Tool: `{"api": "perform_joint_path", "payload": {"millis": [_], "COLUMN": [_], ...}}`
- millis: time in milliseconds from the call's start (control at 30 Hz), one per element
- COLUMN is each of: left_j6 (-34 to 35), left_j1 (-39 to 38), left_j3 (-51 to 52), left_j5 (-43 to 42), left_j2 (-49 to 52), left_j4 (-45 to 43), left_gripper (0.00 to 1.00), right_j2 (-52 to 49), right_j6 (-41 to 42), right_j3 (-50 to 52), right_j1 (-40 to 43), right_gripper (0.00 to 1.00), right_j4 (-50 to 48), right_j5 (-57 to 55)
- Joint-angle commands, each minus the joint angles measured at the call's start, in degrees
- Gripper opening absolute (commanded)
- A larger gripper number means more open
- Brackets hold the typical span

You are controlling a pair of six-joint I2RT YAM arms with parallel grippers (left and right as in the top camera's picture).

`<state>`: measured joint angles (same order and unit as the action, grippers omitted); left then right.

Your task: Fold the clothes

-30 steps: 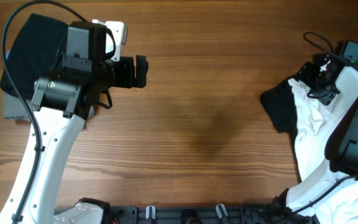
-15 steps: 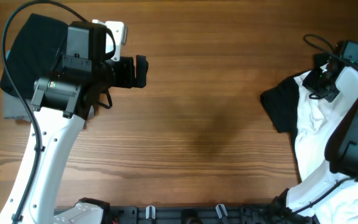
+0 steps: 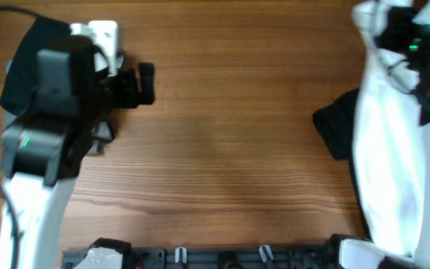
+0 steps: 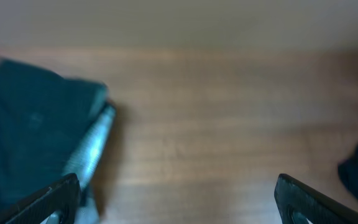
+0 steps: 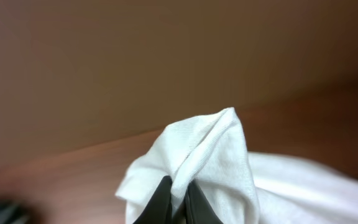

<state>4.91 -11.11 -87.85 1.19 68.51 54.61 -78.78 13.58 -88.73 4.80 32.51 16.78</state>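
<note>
1. The white T-shirt (image 3: 390,172) is held raised along the table's (image 3: 230,149) right side, and a peak of it is clamped between the closed fingers of the right gripper (image 5: 178,198).
2. Black fabric (image 3: 338,131) is seen touching the shirt's left edge.
3. The left gripper (image 4: 179,202) is held with its fingers wide apart over the wood.
4. A folded black garment (image 4: 30,137) is laid on a grey garment (image 4: 95,146) at the far left.

Matt white knit T-shirt (image 5: 222,155), matt black garment (image 4: 23,124), smooth grained wooden table (image 3: 230,112).
</note>
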Motion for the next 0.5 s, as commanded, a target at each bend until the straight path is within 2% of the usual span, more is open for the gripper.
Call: {"api": "perform_joint_path", "payload": {"millis": [0,133,200,233,267,333,467], "left_j6": [0.74,0.72,0.7,0.7,0.72,0.74,0.74], "left_j1": [1.81,2.4,2.4,2.4,2.38,2.38,2.38], "left_j3": [-2.08,-2.08,-2.08,-2.08,-2.08,-2.05,-2.05], "left_j5": [5.01,7.85,9.03,9.01,8.96,8.9,2.93], "left_j2": [-7.61,-12.87,-15.3,-16.09,-16.55,-16.48,-13.31], "left_j4": [-0.98,-2.1,-2.97,-3.21,-3.34,-3.32,-3.26], "left_gripper": [1.0,1.0,1.0,1.0,1.0,1.0,1.0], "right_j2": [0.15,-4.11,-6.86,-8.04,-8.31,-7.76,-4.68], "right_j6": [0.9,1.81,1.77,1.81,1.88,3.21,3.5], "right_j3": [-0.72,-0.72,-0.72,-0.72,-0.72,-0.74,-0.85], "right_j1": [-17.4,-37.92,-46.84,-50.8,-52.78,-53.18,-47.56], "right_gripper": [0.04,0.08,0.36,0.55,0.66,0.79,0.82], "right_j4": [0.48,1.11,1.14,1.38,1.84,3.1,6.4], "right_j5": [5.73,5.51,5.29,3.56,1.09,-4.2,-11.08]}}
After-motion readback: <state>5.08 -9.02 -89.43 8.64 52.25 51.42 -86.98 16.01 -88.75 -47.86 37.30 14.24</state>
